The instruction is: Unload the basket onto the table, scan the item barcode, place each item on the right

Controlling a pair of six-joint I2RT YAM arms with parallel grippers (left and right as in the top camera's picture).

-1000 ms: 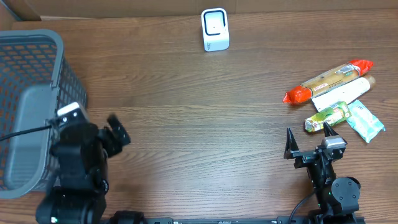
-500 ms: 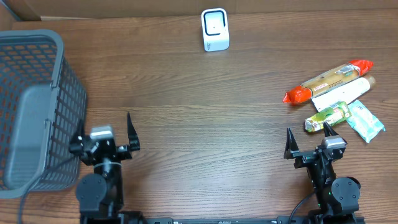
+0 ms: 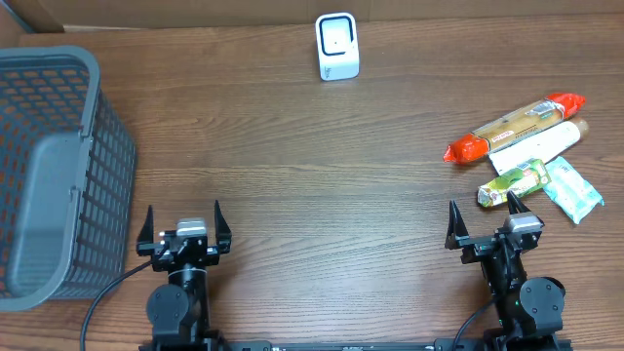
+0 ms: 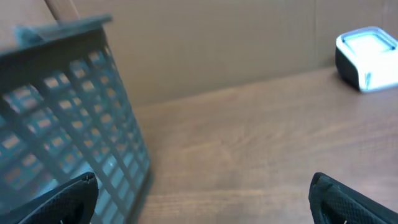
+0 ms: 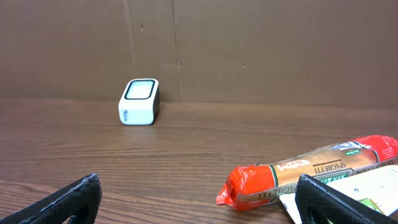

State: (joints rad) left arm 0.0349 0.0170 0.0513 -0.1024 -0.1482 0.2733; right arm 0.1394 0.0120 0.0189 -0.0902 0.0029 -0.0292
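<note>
Overhead, the scanner (image 3: 337,46) stands upright at the far edge of the counter (image 3: 322,166), and everything else is placed from it. Four grocery items lie in a loose cluster to the right of the scanner and nearer the robot. The spaghetti packet (image 3: 515,127), with red ends, is closest to the scanner. A white packet (image 3: 541,146) lies alongside it, touching it. A green packet (image 3: 514,182) and a teal packet (image 3: 573,190) are farther from the scanner again, side by side.

The right fingers (image 3: 452,222) are spread wide apart and hold nothing. They sit on the robot's side of the cluster. One tip overlaps the near end of the green packet in this view, and I cannot tell whether it touches. The other three items lie beyond the tips, none of them between the fingers.

The left fingers (image 3: 216,216) are also wide apart and empty. They are well to the left of the scanner, near the robot, beside a grey mesh basket (image 3: 58,166).

From the right wrist, the scanner (image 5: 139,102) shows between the two dark fingertips (image 5: 56,202), far ahead. The spaghetti packet (image 5: 311,168) lies to its right, just above the right-hand tip. From the left wrist, the picture is blurred, with the basket (image 4: 68,124) left of the scanner (image 4: 367,59).
</note>
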